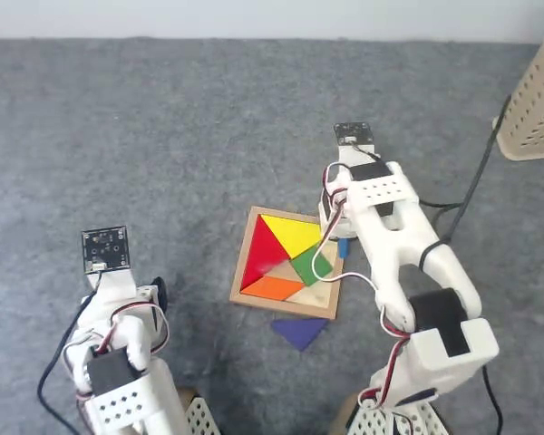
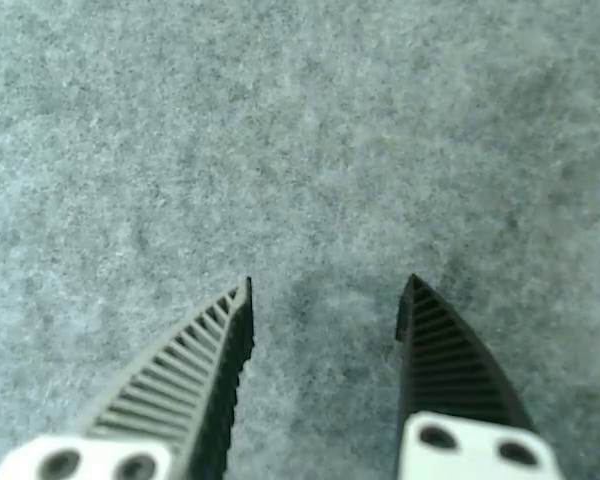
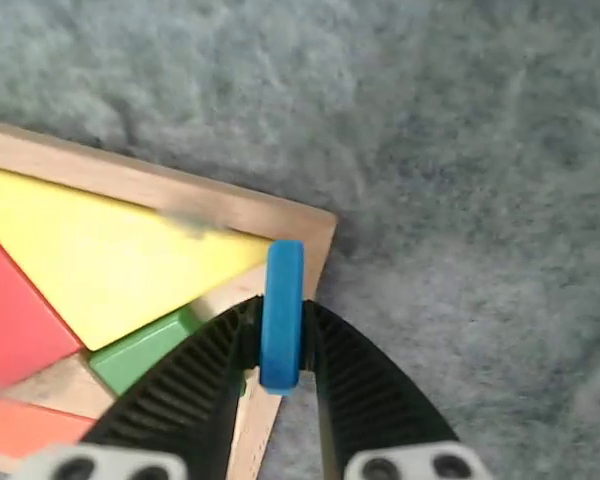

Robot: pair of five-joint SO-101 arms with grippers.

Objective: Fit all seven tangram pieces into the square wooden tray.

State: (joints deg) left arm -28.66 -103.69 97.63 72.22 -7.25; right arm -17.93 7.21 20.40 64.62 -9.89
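One purple triangle [image 1: 299,332] lies alone on the grey carpet [image 1: 163,136], low in the high view and just below the single wooden tray [image 1: 319,297] at centre. Four pieces sit in the tray: red [image 1: 261,254], yellow [image 1: 295,233], green [image 1: 308,265] and orange [image 1: 272,287]. The right gripper [image 3: 282,306] is clamped on one blue piece [image 3: 282,290], held on edge at the tray's right rim. The left gripper [image 2: 325,290], at lower left, gapes wide with nothing between its fingers, over open carpet. One basket [image 1: 535,100] stands upper right, well apart.
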